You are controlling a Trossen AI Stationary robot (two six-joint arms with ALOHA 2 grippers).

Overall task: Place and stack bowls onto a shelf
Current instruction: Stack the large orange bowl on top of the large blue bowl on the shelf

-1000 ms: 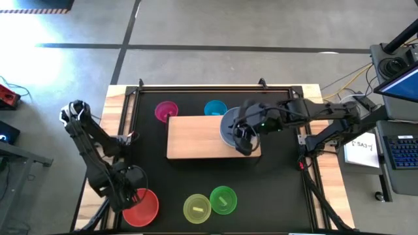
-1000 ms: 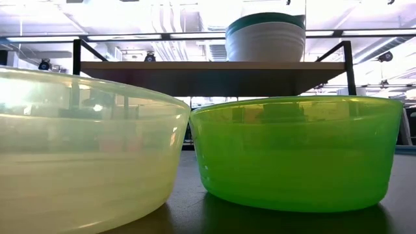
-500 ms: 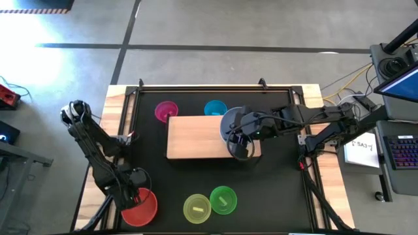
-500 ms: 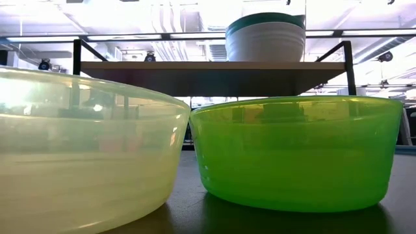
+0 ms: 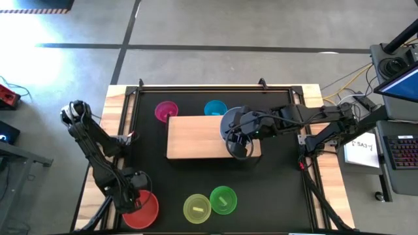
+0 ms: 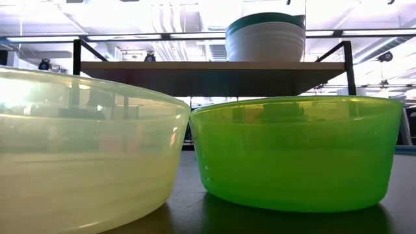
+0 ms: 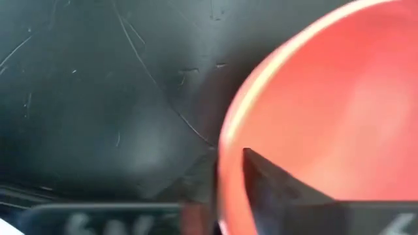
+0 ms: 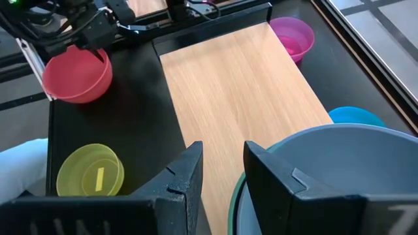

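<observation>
Left gripper (image 5: pixel 130 200) fingers pinching red bowl (image 5: pixel 145 210) rim at counter's front left, right gripper (image 5: pixel 238 142) fingers open beside slate-blue bowl (image 8: pixel 339 176) rim, sitting atop stack on shelf (image 5: pixel 196 137) right end, yellow-green bowl (image 5: pixel 196 208) lying nearby.

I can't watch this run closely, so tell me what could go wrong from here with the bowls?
1. The left gripper pinches the red bowl by one spot on its rim, so the bowl may tilt or slip when lifted.
2. The right gripper is open beside the rim of the blue bowl, which tops the stack on the shelf. Pulling away before it is fully clear could drag or tip the stack.
</observation>
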